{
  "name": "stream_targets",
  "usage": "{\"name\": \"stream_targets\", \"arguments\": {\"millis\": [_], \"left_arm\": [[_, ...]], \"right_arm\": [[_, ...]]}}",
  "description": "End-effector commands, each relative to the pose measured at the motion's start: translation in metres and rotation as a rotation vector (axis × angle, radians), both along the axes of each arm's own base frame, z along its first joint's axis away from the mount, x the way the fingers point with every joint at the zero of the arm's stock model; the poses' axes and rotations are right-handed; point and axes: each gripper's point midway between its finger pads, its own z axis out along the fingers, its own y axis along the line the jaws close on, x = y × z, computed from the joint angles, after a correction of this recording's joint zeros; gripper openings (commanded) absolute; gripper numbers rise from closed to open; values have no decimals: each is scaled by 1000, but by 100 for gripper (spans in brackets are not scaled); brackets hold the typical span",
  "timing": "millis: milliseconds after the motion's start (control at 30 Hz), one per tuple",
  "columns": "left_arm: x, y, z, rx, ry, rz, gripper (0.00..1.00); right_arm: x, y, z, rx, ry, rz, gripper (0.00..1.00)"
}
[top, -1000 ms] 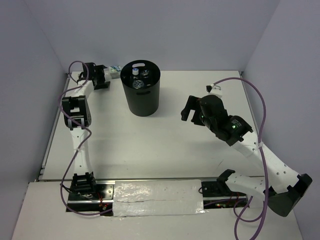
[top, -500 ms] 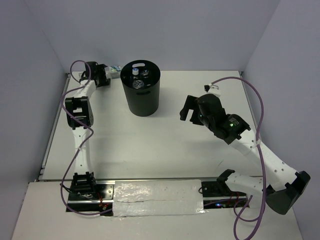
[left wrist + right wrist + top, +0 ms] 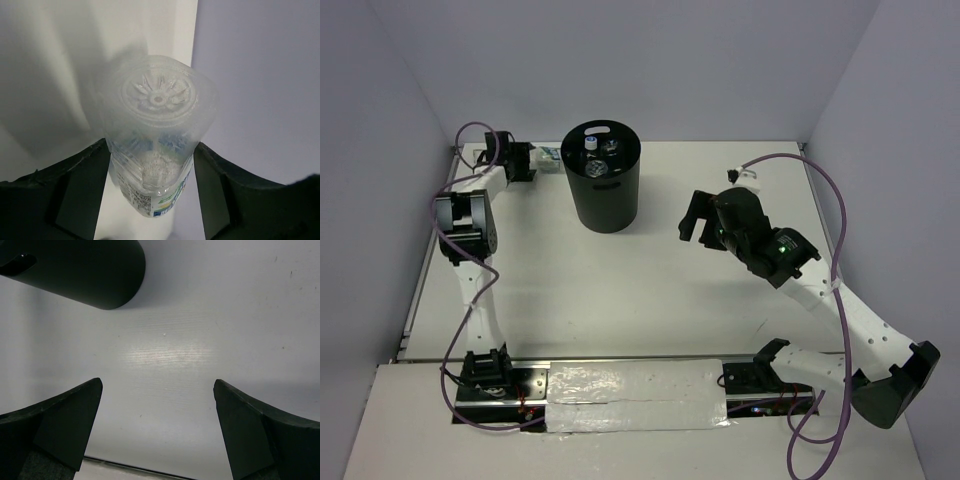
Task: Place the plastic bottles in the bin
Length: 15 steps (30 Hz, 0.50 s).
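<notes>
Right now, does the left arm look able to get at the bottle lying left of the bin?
Most likely yes: the left gripper straddles the labelled bottle, seemingly touching it on both sides, with nothing between them. The bin stands off to one side, out of its way.

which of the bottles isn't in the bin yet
The teal-labelled bottle at the table's far left corner, clasped between the left gripper's fingers. The other bottles already sit inside the black bin.
</notes>
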Motion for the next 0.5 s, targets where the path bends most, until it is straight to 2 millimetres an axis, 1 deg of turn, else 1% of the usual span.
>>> {"name": "stream_targets", "arguments": {"millis": [0, 33, 67, 100, 133, 167, 233, 267, 300, 333, 367, 400, 433, 467], "left_arm": [[-22, 17, 59, 206, -61, -56, 69], [-32, 23, 77, 264, -70, -79, 69], [-37, 26, 87, 299, -74, -95, 70], [-47, 29, 108, 334, -76, -105, 70], [-55, 34, 116, 403, -67, -127, 70], [-64, 38, 148, 451, -104, -129, 70], [-80, 44, 174, 531, -118, -129, 70], [-89, 54, 189, 612, -115, -114, 71], [-102, 56, 227, 663, -164, -92, 71], [-110, 61, 246, 733, -173, -93, 70], [-122, 63, 280, 783, -217, -67, 70], [-129, 63, 301, 819, -246, -63, 70], [-135, 62, 331, 859, -298, -59, 70], [-143, 53, 354, 918, -343, -98, 69]], "right_arm": [[4, 3, 29, 54, -80, 4, 100], [4, 2, 30, 60, -87, 0, 100], [3, 1, 31, 60, -90, -1, 100], [2, 1, 33, 65, -96, 2, 100], [1, 0, 36, 72, -104, 2, 100], [0, 0, 35, 74, -103, 4, 100], [-3, -1, 40, 88, -120, 7, 100], [-5, -2, 39, 91, -120, 7, 100], [-6, -2, 40, 97, -125, 10, 100], [-8, -4, 40, 100, -130, 12, 100], [-9, -4, 41, 100, -135, 11, 100], [-10, -6, 41, 98, -133, 9, 100], [-11, -7, 41, 99, -136, 7, 100], [-13, -10, 43, 103, -144, 3, 100]]}}
